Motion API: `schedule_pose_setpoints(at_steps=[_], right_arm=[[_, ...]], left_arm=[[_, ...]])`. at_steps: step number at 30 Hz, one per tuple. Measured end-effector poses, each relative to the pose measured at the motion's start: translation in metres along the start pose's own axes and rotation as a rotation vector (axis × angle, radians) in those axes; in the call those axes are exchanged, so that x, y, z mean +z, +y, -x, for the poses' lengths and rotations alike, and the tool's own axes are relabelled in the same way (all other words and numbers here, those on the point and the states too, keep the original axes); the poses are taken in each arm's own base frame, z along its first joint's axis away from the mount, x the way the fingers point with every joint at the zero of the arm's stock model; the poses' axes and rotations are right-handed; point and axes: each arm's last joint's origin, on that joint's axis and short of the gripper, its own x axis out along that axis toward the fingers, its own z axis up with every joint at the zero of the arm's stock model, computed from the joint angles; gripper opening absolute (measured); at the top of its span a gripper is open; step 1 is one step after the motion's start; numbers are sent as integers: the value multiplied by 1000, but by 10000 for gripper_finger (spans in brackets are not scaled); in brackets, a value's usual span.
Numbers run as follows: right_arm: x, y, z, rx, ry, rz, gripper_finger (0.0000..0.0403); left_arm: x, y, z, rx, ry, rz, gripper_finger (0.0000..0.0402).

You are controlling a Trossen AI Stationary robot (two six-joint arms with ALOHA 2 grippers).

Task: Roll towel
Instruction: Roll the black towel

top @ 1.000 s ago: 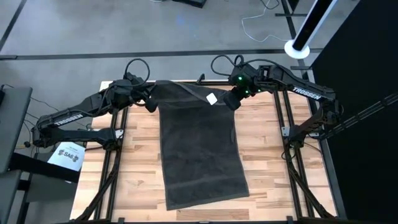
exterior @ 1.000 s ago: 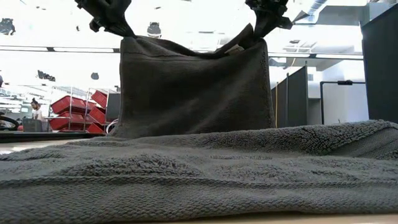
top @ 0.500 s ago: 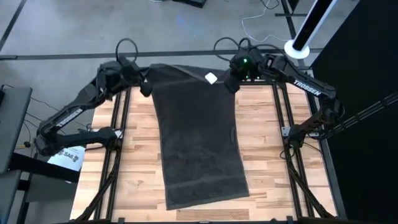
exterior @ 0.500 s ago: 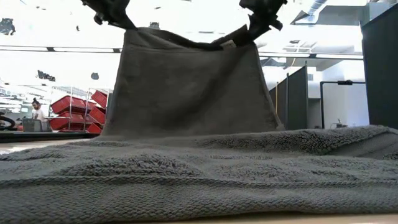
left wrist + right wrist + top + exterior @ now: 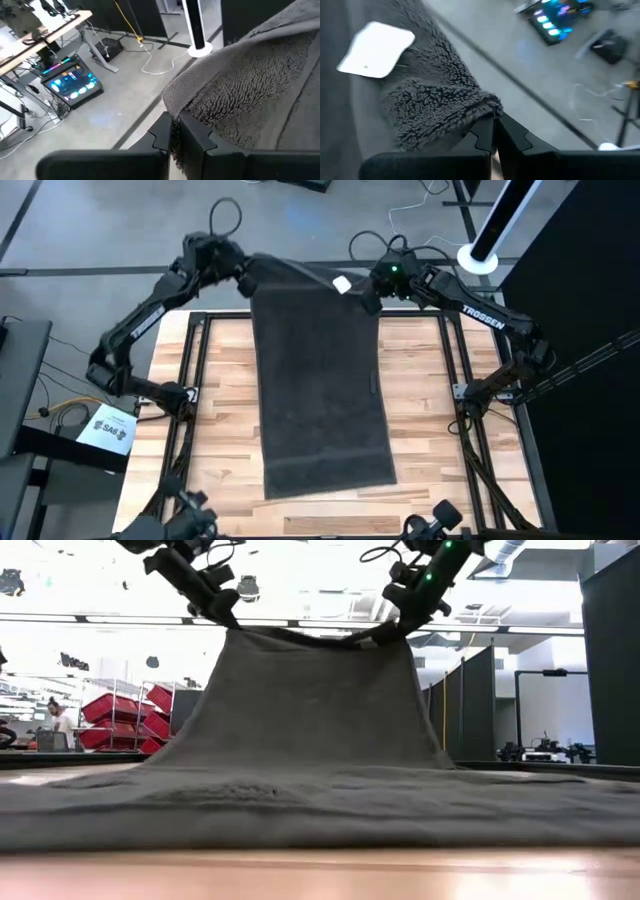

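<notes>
towel (image 5: 320, 380) runs down the middle of the high view as a long dark charcoal strip, its lower end lying flat on the wooden tabletop (image 5: 450, 430) near the bottom of the frame and its upper end lifted past the table's far edge at the top. left gripper (image 5: 243, 279) sits at the upper left of that view, clamped on the towel's upper left corner; right gripper (image 5: 366, 297) sits at the upper centre-right, clamped on the upper right corner, just beside the small white label (image 5: 342, 284). in the low view the towel (image 5: 310, 700) rises from the table like a tent, wide at the bottom and narrower at the top, where the left gripper (image 5: 222, 612) pinches one corner at upper left and the right gripper (image 5: 398, 624) pinches the other at upper centre-right (the top edge sags a little between them). each wrist view shows its own two dark fingers pressed together on a bunch of terry pile, the left (image 5: 172, 135) and the right (image 5: 492, 131), with the white label (image 5: 376, 49) at the upper left of the right wrist view.
</notes>
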Motion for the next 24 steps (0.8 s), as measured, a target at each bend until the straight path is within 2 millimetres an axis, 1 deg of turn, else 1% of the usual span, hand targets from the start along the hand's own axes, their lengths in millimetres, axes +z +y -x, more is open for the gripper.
schedule_pose_setpoints(at_steps=[3, 6, 8, 11, 14, 18, 21, 24], right_arm=[[0, -6, -2, -37, 0, -11, 0], [-4, -4, -1, -29, 44, 10, 0], [-9, 0, 0, -17, 87, 53, 0], [-15, 11, 5, 19, 148, 122, 0], [-23, 26, 13, 70, 217, 193, 0], [-35, 51, 28, 190, 312, 290, 0], [-47, 73, 44, 306, 402, 355, 0], [-60, 97, 63, 397, 466, 408, 0]], left_arm=[[19, 11, -9, -1, -1, -29, 11], [29, 12, -9, -61, 41, -86, 11], [28, 5, -9, -111, 96, -110, 11], [19, -10, -2, -199, 208, -112, 11], [7, -31, 10, -288, 300, -99, 11], [-18, -73, 32, -442, 388, -86, 11], [-38, -106, 57, -523, 400, -61, 11], [-57, -133, 83, -596, 391, -34, 11]])
